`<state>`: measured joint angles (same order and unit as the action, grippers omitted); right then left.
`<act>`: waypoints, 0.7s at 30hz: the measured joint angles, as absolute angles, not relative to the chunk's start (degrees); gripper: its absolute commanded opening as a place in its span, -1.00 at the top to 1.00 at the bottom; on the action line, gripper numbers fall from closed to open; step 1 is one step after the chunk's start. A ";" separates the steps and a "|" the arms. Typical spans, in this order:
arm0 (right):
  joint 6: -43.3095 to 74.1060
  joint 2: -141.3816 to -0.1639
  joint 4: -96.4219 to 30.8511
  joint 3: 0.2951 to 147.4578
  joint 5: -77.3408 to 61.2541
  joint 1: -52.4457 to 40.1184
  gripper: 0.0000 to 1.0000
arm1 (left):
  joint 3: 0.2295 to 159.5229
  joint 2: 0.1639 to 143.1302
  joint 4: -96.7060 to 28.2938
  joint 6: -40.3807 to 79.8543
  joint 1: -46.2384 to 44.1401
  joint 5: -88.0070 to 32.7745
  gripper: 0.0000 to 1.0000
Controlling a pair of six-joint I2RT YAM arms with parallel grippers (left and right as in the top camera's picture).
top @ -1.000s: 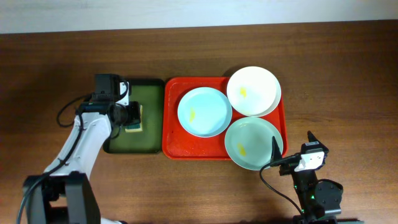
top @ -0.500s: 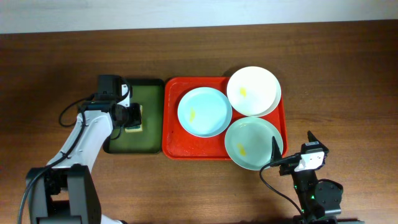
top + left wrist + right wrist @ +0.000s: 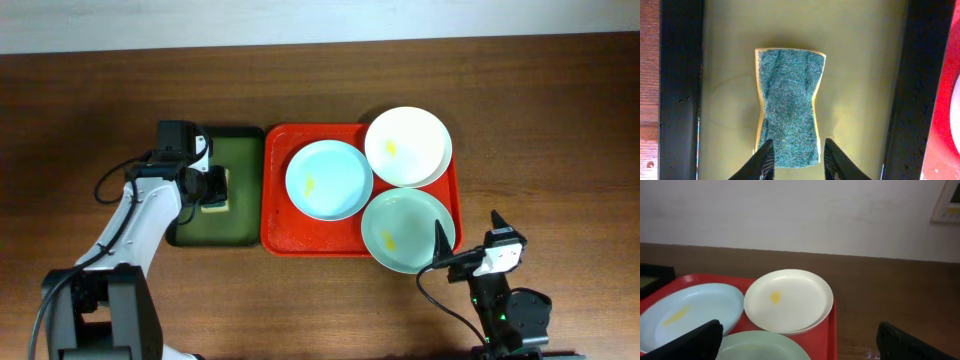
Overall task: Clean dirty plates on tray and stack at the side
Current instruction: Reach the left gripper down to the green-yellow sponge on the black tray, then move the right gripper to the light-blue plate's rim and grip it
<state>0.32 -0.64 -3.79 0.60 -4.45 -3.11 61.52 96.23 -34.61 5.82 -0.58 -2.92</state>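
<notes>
The red tray (image 3: 275, 235) holds three plates, each with a yellow smear: pale blue (image 3: 329, 179), white (image 3: 407, 146) and pale green (image 3: 407, 231). My left gripper (image 3: 214, 190) hangs over a green-topped sponge (image 3: 789, 102) in the dark green tray (image 3: 725, 60). Its jaws (image 3: 796, 162) are narrowly open and straddle the sponge's near end. My right gripper (image 3: 470, 232) is wide open and empty, just off the red tray's front right corner. In the right wrist view the gripper (image 3: 800, 345) faces the white plate (image 3: 788, 300), blue plate (image 3: 690, 312) and green plate (image 3: 765, 347).
The dark green tray (image 3: 240, 150) lies directly left of the red tray, their rims nearly touching. The white plate overhangs the red tray's far right corner. Bare brown tabletop (image 3: 550, 150) lies right of the red tray. A pale wall (image 3: 800, 215) runs behind the table.
My left arm has shifted slightly to the right over the sponge, then held still. The right arm and the plates have not moved.
</notes>
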 measured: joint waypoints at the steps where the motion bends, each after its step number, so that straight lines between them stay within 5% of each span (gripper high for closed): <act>1: 2.07 -0.64 -3.88 0.60 -4.56 -3.11 -0.97 | 61.52 96.23 -34.59 5.80 -0.58 -2.90 0.97; 5: 8.03 -4.60 -15.07 12.51 -5.17 -3.11 -0.97 | 61.52 96.23 -34.50 5.89 -0.58 -2.72 0.83; 13: 10.76 -54.37 -53.87 67.96 -17.72 -3.11 -0.97 | 61.52 96.25 -34.61 6.04 -0.58 -2.57 0.34; 15: 11.94 -63.61 -53.41 70.72 -26.52 -3.11 -0.41 | 61.52 96.25 -34.50 6.04 -0.58 -2.50 0.32; 16: 12.62 -68.73 -52.45 70.74 -32.01 -3.11 0.03 | 61.52 96.25 -34.65 6.04 -0.58 -2.52 0.32; 21: 18.44 -86.32 -48.62 71.22 -31.11 -9.54 0.07 | 61.52 96.25 -34.57 6.04 -0.58 -2.55 0.33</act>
